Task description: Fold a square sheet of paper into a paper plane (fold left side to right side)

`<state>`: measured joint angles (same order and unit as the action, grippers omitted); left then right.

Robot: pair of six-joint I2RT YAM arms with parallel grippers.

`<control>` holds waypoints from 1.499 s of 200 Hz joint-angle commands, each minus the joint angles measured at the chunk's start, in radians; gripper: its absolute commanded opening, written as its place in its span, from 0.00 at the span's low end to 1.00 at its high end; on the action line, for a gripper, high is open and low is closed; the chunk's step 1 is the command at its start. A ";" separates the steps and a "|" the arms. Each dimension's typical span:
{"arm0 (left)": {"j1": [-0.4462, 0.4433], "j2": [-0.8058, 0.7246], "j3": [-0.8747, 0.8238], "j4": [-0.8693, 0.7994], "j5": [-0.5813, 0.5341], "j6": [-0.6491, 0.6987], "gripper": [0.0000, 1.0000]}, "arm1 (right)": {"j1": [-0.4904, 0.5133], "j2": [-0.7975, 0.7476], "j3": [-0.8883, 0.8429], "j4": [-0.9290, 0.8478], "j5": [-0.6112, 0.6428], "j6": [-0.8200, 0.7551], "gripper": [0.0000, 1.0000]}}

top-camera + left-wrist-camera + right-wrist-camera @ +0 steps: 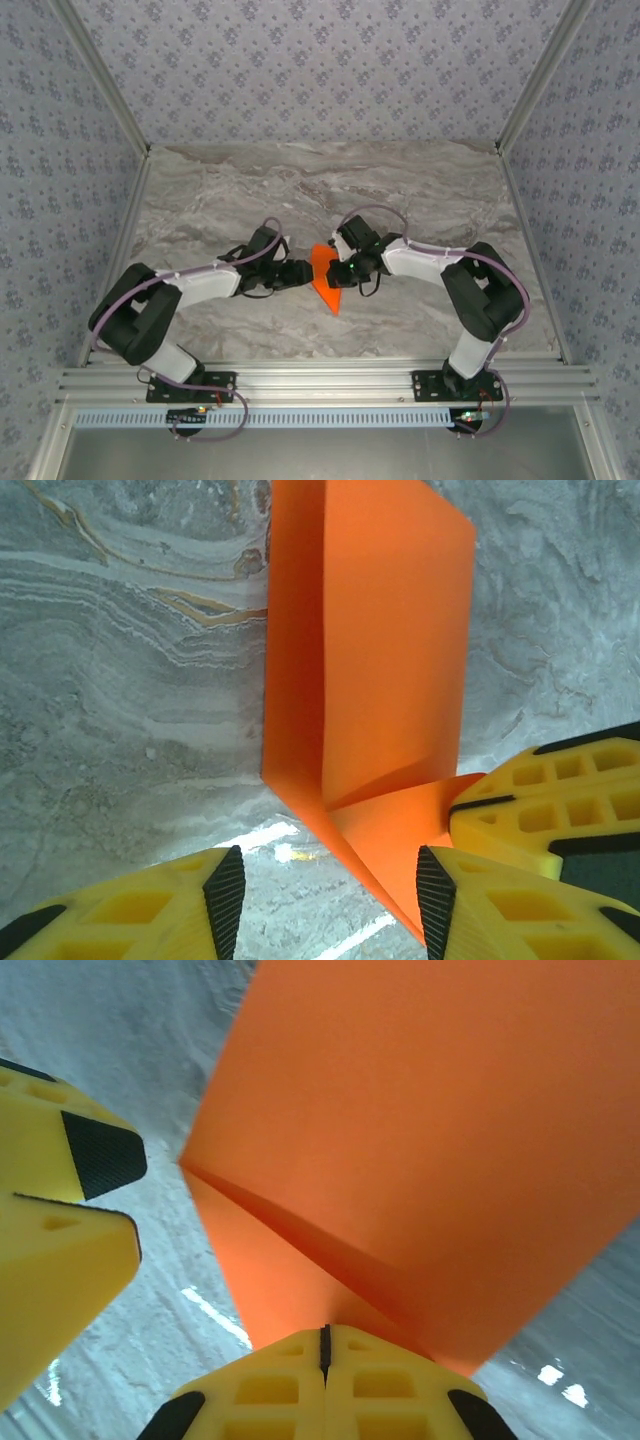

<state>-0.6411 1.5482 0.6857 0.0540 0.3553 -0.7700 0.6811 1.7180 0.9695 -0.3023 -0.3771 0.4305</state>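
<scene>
The square sheet of paper (322,275) is bright orange and folded into a pointed shape, its tip toward the near edge of the marble table (330,190). In the left wrist view the paper (390,650) shows a long crease and a lower flap. My left gripper (330,900) is open just left of the paper, whose pointed corner reaches between its fingers near the right pad (435,900). My right gripper (324,1345) is shut on the paper's (420,1130) right edge, where two layers spread apart from its jaws. Both grippers meet at the paper, left (303,272) and right (335,278).
The right gripper's yellow fingers (540,800) lie over the paper's flap. The left gripper's fingers (70,1160) stand close beside the paper. Patterned walls (320,70) enclose the table on three sides, and an aluminium rail (330,380) runs along the near edge.
</scene>
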 commanded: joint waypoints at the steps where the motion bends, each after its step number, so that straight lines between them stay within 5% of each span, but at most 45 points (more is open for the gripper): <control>1: 0.005 0.040 0.019 0.041 0.036 -0.028 0.51 | 0.000 0.010 0.026 -0.086 0.070 -0.036 0.06; 86: -0.009 0.111 0.073 0.096 0.076 -0.055 0.52 | -0.005 0.014 0.021 -0.104 0.104 -0.049 0.06; 148: -0.014 0.112 0.105 0.106 0.094 -0.063 0.38 | -0.011 0.014 0.016 -0.082 0.100 -0.067 0.08; 232: -0.019 0.116 0.135 0.096 0.105 -0.098 0.34 | 0.070 -0.267 -0.099 -0.018 0.210 -0.081 0.34; 265: -0.019 0.118 0.138 0.092 0.103 -0.106 0.33 | 0.210 -0.247 -0.114 0.007 0.373 -0.047 0.44; 300: -0.019 0.120 0.147 0.073 0.096 -0.120 0.33 | 0.251 -0.166 -0.084 0.020 0.466 -0.028 0.47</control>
<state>-0.6548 1.6535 0.7952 0.1379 0.4454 -0.8696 0.9176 1.5005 0.8768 -0.2897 -0.0387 0.3744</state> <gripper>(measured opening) 0.335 0.459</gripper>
